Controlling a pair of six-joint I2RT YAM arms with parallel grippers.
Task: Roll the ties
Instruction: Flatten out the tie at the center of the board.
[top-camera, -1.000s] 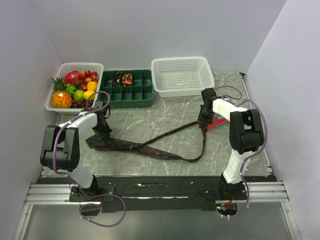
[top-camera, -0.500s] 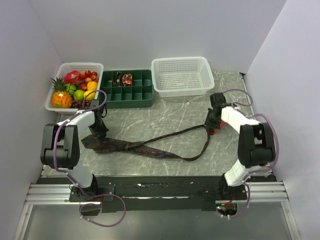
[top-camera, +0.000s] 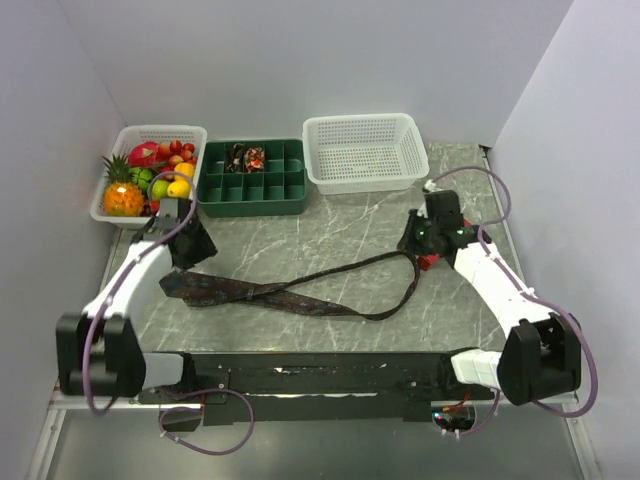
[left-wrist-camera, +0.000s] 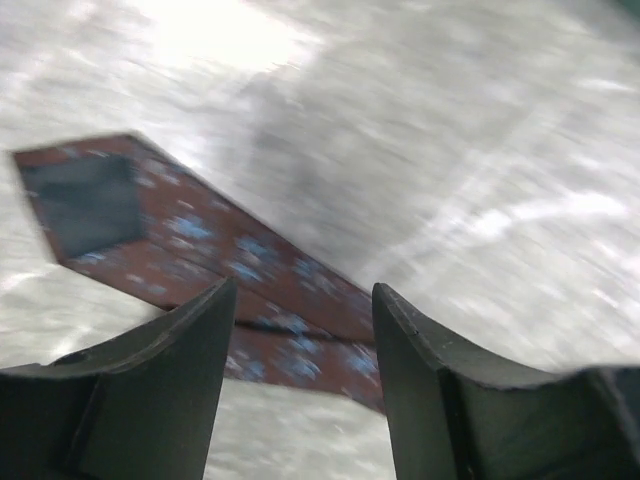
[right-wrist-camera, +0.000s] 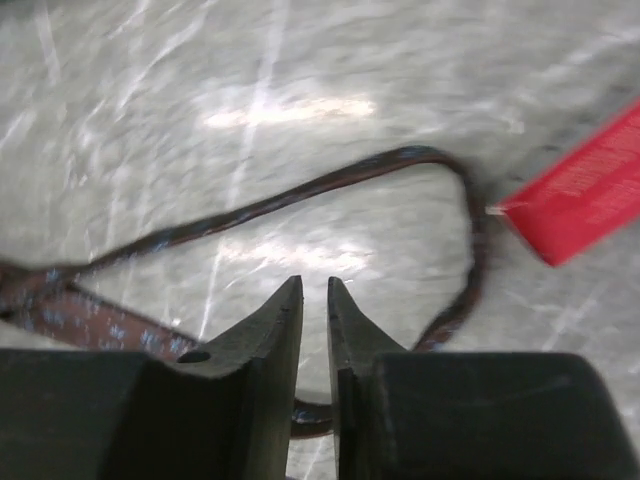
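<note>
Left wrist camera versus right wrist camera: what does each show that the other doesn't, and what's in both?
Only the left wrist view shows the tie's wide pointed end, lying flat, with that arm's jaws standing well apart. Only the right wrist view shows the tie's narrow stretch curving into a loop, the red bar beside it, and jaws parted by only a slit. Both show the same patterned tie on the marbled table, with nothing between either pair of jaws.

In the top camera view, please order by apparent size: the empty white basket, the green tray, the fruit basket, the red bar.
1. empty white basket
2. green tray and fruit basket, which look alike
3. red bar, partly hidden
</note>
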